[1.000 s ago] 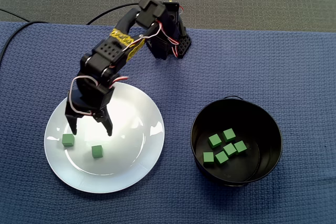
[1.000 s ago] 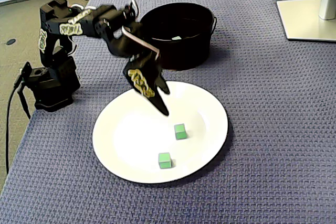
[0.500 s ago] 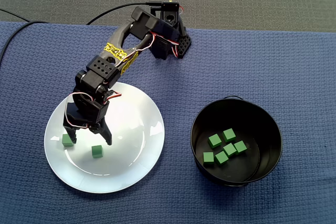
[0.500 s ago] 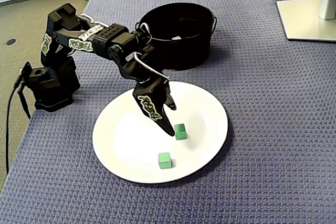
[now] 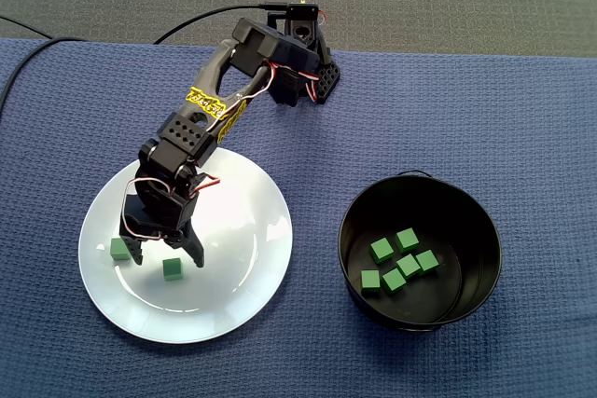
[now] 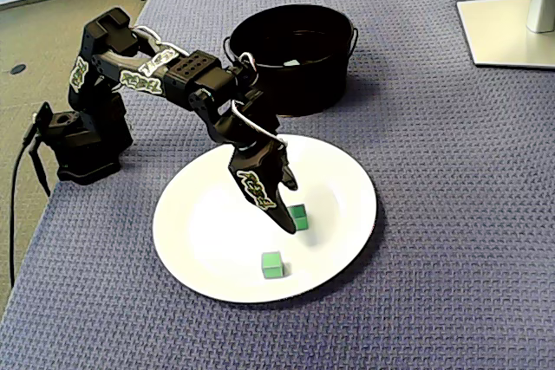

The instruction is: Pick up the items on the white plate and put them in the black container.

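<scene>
The small green cube (image 5: 172, 268) under my claw lies on the round white plate (image 5: 252, 291), left of the plate's middle in a fixed view, with a second green cube (image 5: 119, 249) apart from it near the left rim. There my claw (image 5: 166, 258) is spread wide and points down at the plate — one fingertip (image 5: 134, 256) just right of the second green cube, the other (image 5: 197, 258) right of the small green cube, which sits in the gap, slightly lower in the picture than the tips. I cannot tell whether either finger touches a cube. Well apart to the right stands the round black container (image 5: 353, 230), a cluster of loose green cubes (image 5: 381, 249) on its floor. Plate and container rest on a dark blue woven cloth (image 5: 485, 109); my black base (image 5: 325, 79) stands at the cloth's top edge. In a fixed view, my claw (image 6: 290, 208) hangs low over the plate (image 6: 191, 240), jaws apart; the small green cube (image 6: 301, 217) sits right against the lower fingertip (image 6: 287, 224) — touching or merely overlapped, I cannot say — and the second green cube (image 6: 272, 264) lies nearer the camera, clear of me. The container (image 6: 295, 88) stands behind the plate, and a flat white stand base (image 6: 507, 32) lies on the cloth at the top right.
</scene>
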